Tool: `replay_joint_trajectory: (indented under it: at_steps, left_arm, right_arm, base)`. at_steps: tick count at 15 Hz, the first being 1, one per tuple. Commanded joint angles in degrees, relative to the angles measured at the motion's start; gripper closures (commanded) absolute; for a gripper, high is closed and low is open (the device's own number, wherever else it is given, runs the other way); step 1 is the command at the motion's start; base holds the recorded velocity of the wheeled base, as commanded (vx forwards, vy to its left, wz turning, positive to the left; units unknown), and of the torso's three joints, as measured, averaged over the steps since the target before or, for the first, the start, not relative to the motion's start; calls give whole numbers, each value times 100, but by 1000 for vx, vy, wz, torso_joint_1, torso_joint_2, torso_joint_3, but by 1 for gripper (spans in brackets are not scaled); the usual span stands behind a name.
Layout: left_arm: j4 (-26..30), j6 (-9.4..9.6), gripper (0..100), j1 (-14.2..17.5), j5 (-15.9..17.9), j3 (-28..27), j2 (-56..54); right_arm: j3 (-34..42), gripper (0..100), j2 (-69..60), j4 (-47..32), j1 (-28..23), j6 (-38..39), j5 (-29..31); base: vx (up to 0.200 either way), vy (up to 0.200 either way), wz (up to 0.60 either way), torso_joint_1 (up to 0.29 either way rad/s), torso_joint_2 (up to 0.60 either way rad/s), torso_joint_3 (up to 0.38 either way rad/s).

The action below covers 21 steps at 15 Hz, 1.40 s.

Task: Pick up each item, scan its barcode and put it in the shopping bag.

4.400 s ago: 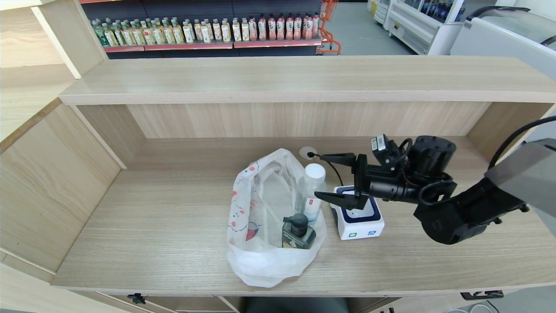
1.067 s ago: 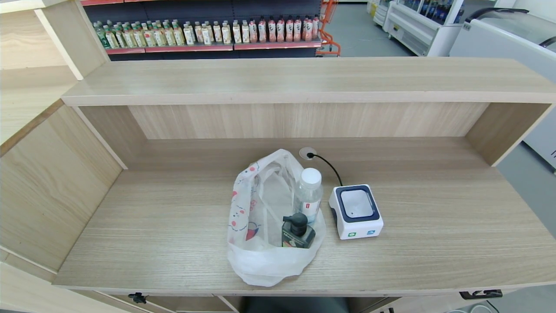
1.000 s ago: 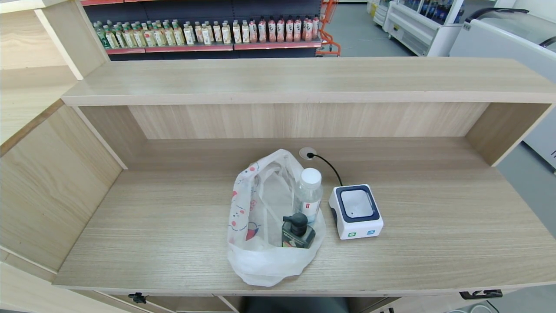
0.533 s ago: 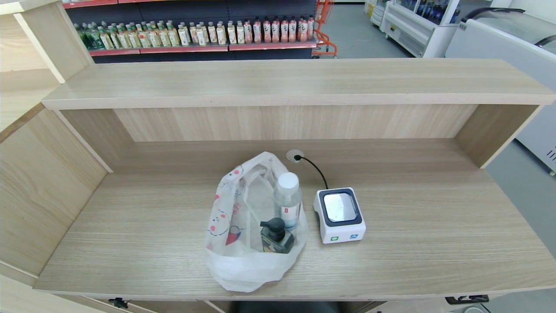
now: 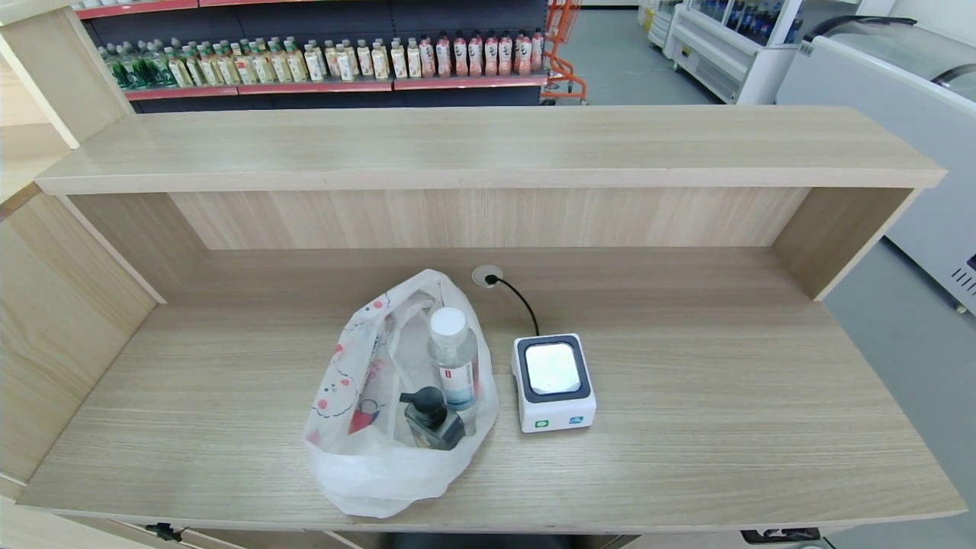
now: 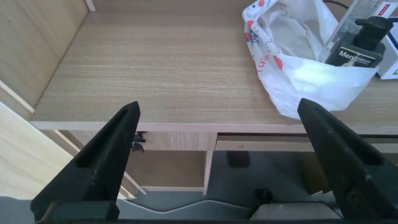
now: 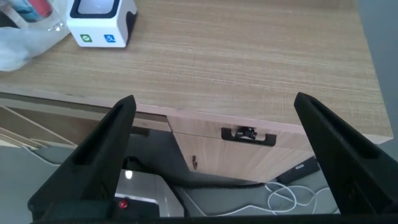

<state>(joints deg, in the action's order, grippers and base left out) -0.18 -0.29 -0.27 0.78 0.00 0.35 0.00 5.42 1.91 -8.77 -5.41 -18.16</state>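
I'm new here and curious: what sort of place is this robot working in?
Most likely a shop's checkout: a barcode scanner sits on the wooden counter beside a filled shopping bag, and shelves of bottled drinks stand in the aisle behind.

A pale wooden surface (image 5: 686,427) is enclosed by side panels and a raised ledge (image 5: 488,145) across the middle of the frame. Beyond it, at the upper left, a shop shelf (image 5: 328,85) lined with bottles is seen; white freezers (image 5: 862,76) are placed on grey floor (image 5: 633,65) at the upper right.
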Motion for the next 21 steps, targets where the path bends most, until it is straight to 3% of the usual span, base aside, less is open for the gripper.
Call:
replay_joint_trajectory:
  at_steps: [1,5,21]
  left_arm:
    - [1,3,0,0,1,0,53]
    - [1,3,0,9,-8,0,-27]
    - [1,3,0,9,1,0,-27]
  right_arm:
    - [0,0,29,2,-2,-4,-3]
    - [0,0,29,2,-2,-4,-3]
    - [0,0,29,37,-2,84,23]
  base:
    - [200,0,0,2,-2,2]
    - [200,100,0,12,5,-1]
    - [0,0,0,0,0,0]
